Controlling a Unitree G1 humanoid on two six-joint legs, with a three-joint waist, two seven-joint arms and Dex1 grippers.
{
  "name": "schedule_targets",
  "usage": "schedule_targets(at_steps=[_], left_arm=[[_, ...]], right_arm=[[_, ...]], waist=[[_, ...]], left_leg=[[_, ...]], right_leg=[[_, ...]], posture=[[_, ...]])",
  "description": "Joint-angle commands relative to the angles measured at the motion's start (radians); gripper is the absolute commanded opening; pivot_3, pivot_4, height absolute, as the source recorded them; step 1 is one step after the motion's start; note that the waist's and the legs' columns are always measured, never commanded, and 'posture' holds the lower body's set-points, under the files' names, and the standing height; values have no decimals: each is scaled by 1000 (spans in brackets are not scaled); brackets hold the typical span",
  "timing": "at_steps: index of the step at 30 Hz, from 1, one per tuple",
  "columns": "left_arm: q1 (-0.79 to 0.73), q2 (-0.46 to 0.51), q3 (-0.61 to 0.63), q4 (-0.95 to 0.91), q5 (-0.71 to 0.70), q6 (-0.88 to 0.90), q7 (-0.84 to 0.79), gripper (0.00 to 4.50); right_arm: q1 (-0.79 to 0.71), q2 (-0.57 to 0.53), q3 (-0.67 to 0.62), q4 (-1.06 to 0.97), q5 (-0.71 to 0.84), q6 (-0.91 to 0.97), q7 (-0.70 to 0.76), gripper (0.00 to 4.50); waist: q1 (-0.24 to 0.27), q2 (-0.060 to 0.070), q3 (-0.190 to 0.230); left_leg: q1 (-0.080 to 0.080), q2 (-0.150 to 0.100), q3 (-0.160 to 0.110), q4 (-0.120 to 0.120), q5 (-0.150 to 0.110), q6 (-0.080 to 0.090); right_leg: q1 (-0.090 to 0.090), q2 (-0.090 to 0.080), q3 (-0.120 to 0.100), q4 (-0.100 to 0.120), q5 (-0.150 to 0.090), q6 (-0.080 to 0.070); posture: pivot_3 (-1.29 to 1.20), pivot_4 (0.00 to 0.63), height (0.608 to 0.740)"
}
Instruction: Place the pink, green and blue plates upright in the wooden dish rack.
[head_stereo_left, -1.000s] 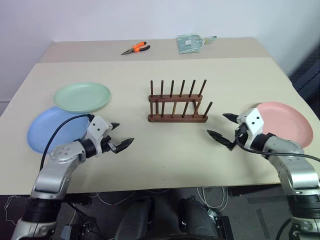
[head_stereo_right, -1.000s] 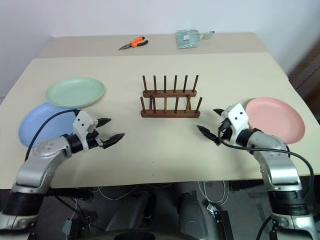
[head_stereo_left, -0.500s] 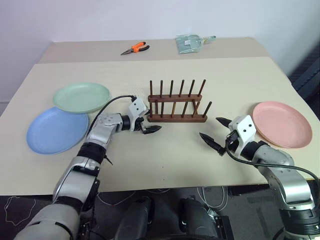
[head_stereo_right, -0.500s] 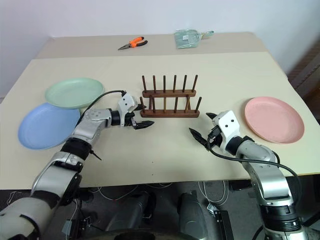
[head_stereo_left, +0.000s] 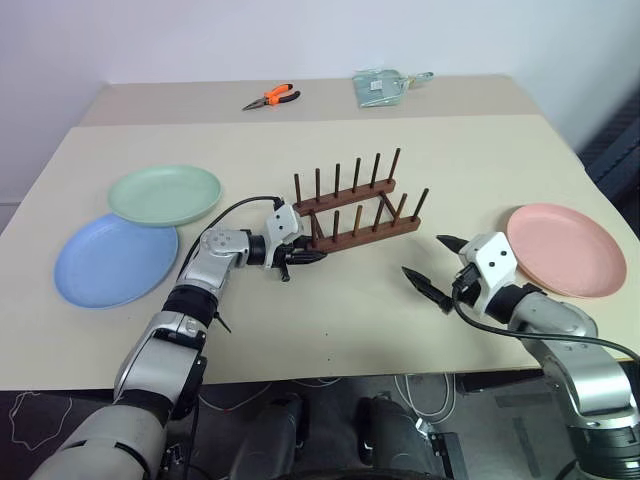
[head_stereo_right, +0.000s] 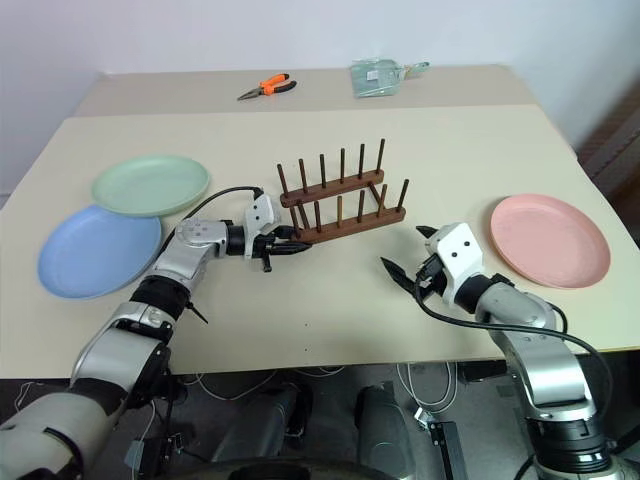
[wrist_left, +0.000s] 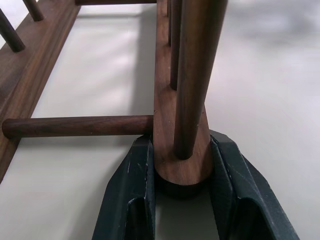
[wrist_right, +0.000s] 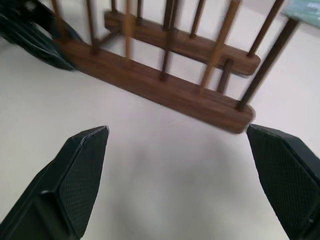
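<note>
Clamping just one end of the near rail of the wooden dish rack (head_stereo_left: 355, 205) at mid-counter, the left fingers (wrist_left: 131, 197) could twist or tip it; right fingers (wrist_right: 80, 175) gape empty.

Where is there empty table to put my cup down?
The widest bare patch is the table front, between the left gripper and right gripper. Another lies behind the rack, before the pliers. It is crowded by the green plate and blue plate.
</note>
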Motion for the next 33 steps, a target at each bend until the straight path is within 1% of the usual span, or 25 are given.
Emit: schedule_targets(at_steps=[1,6,8,10,11,12,15,17,18,20,22,23,25,26,29,33], left_arm=[[64,33,-40,-173,-7,31,-77,780],[130,70,-67,-322,-18,99,-129,780],[145,81,-64,-347,-14,124,-121,1806],[156,94,-55,-340,11,125,-81,2568],[162,104,-52,-337,26,124,-62,3150],[171,120,-48,-341,34,133,-50,3564],[220,179,-26,-397,17,200,-39,3564],[267,224,-4,-463,-14,261,-48,3637],[293,241,9,-508,-38,301,-49,3333],[344,265,26,-605,-87,372,-54,2800],[386,272,22,-690,-120,419,-53,1899],[403,263,13,-729,-128,440,-40,1327],[432,239,-14,-803,-132,484,-5,304],[443,229,-28,-830,-125,494,11,44],[470,193,-69,-875,-108,509,61,44],[449,108,-105,-820,-26,468,209,44]], right_arm=[[41,-53,-76,-22,0,0,26,4500],[104,-96,-126,-17,-1,-8,56,4500],[130,-109,-147,-13,-5,-13,63,4500],[145,-120,-159,-3,-9,-16,71,4500],[150,-124,-159,-2,-13,-17,75,4500],[152,-126,-155,-1,-16,-18,78,4500],[164,-129,-142,-5,-14,-18,98,4500],[175,-131,-132,-7,-15,-23,117,3957],[179,-130,-125,-10,-13,-24,127,3640],[180,-126,-108,-17,-13,-22,138,2645],[177,-123,-85,-20,-19,-22,145,1694],[174,-119,-70,-19,-24,-23,146,1102],[164,-112,-36,-15,-36,-24,144,56],[157,-108,-22,-13,-42,-23,140,0],[126,-85,36,-13,-65,-15,118,0],[51,-47,125,16,-137,5,62,0]], waist=[[0,0,0],[0,0,0],[0,0,0],[0,0,0],[-1,0,0],[-2,0,0],[-5,1,-1],[-8,2,-1],[-8,2,-1],[-10,2,-1],[-8,3,-2],[-4,3,-2],[1,3,-2],[4,3,-2],[5,3,-2],[2,4,-2]], left_leg=[[0,0,0,0,0,0],[0,0,0,0,0,0],[0,0,0,0,0,0],[0,0,0,0,0,0],[0,1,0,0,0,0],[0,1,0,0,0,0],[1,1,0,0,0,0],[1,1,0,0,0,0],[1,2,0,0,0,0],[1,2,-1,0,0,0],[1,2,-1,0,0,0],[1,2,0,0,0,0],[1,1,0,0,0,0],[1,1,-1,0,-1,0],[1,0,-1,0,-1,1],[1,0,-1,0,-1,1]], right_leg=[[0,0,0,0,0,0],[0,0,0,0,0,0],[0,0,0,0,0,0],[0,0,0,0,0,0],[0,0,0,0,0,0],[0,0,0,0,0,0],[0,1,1,0,0,0],[0,1,1,0,0,0],[0,1,1,0,0,0],[0,1,2,0,0,0],[0,1,2,0,0,-1],[0,1,2,0,0,-1],[0,1,2,-1,0,-1],[0,1,2,-1,0,-1],[0,0,2,-2,0,0],[1,0,2,-1,0,-1]], posture=[[0,150,740],[0,150,740],[0,150,740],[0,150,740],[0,150,740],[0,150,740],[0,150,740],[0,150,740],[0,150,740],[0,150,740],[0,150,740],[0,150,740],[0,150,740],[0,150,740],[0,150,740],[0,150,740]])
